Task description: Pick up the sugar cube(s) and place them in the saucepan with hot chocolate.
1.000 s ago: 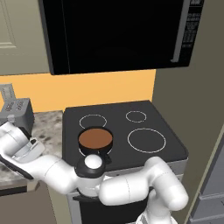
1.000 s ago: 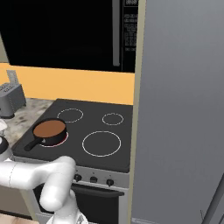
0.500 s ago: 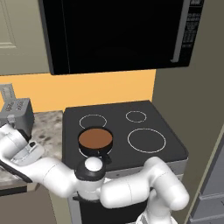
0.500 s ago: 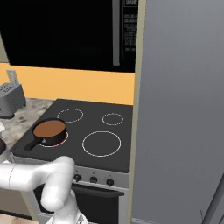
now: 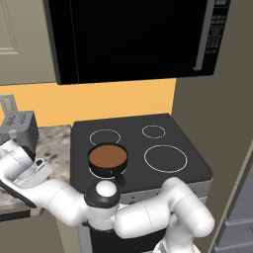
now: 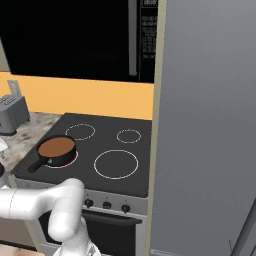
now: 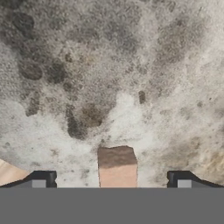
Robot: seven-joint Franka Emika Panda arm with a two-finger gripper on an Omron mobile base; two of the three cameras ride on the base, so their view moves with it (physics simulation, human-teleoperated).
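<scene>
The sugar cube [image 7: 116, 167], a tiny pale beige-pink block, lies on the speckled stone counter [image 7: 109, 74]. My gripper [image 7: 113, 182] is open and low over it, with one dark fingertip [image 7: 43, 179] on each side of the cube and a clear gap to both. In the left base view the hand [image 5: 30, 170] hangs over the counter left of the stove. The saucepan [image 5: 107, 158] [image 6: 56, 148], small and black with brown liquid inside, sits on the front left burner with its short handle pointing toward the stove's front edge.
A grey toaster [image 5: 20, 129] [image 6: 10, 114] stands at the back of the counter. The black stovetop [image 5: 168, 143] has white burner rings. A black microwave [image 5: 133, 34] hangs above. A tall grey fridge [image 6: 210, 125] closes off the right side.
</scene>
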